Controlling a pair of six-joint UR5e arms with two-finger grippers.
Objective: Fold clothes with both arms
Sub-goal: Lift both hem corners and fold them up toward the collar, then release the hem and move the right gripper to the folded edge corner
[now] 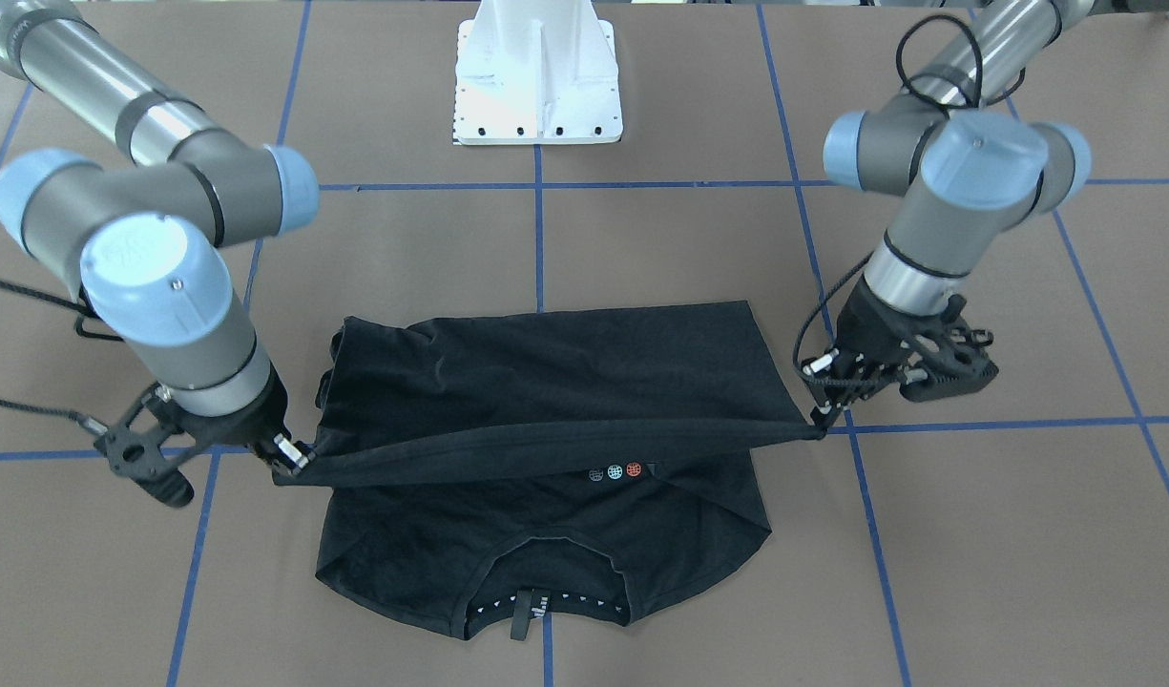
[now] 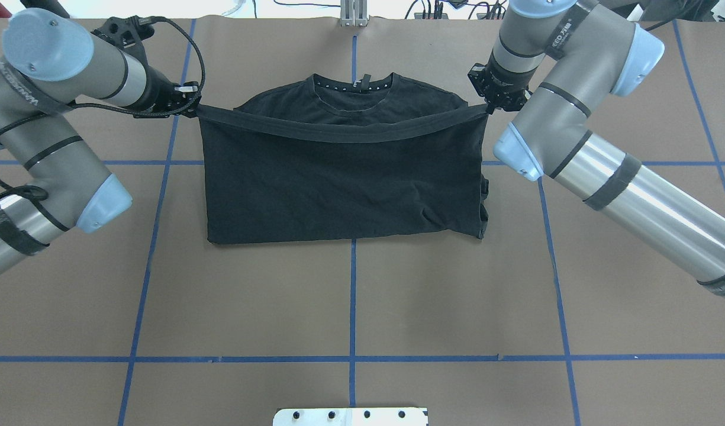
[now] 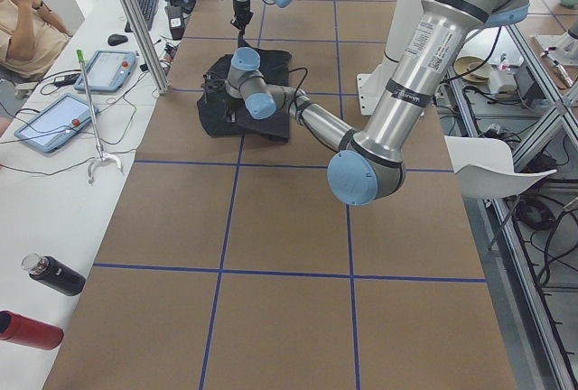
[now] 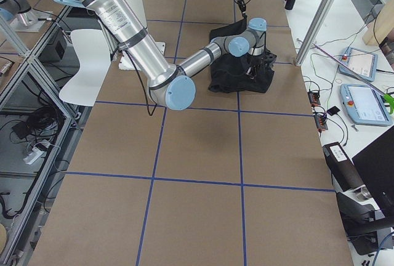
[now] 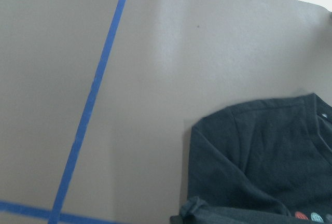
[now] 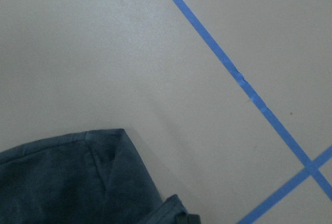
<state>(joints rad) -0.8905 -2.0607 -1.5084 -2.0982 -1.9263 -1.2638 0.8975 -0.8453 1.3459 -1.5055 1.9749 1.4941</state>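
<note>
Brown table (image 2: pixel 350 307): t-shirt (image 2: pixel 338 189) hem taut between left pincer (image 2: pixel 193 106) and right pincer (image 2: pixel 487 108), both clamped on it.

Tally taken at the brown blue-taped desk (image 2: pixel 350 296).

- One black short-sleeved t-shirt (image 2: pixel 338 183).
- Two grey metal arms with light-blue joint caps: left arm (image 2: pixel 48 136), right arm (image 2: pixel 581 148).
- Two small black end effectors: left end effector (image 1: pixel 827 412), right end effector (image 1: pixel 293 456).
- One white bolted pedestal base (image 1: pixel 538 86).
- On the white side desk (image 3: pixel 54 200), two touch-screen pendants: near pendant (image 3: pixel 56 122), far pendant (image 3: pixel 112 69).
- Also there, two bottles: one black bottle (image 3: pixel 54 274), one red bottle (image 3: pixel 27 329).
</note>
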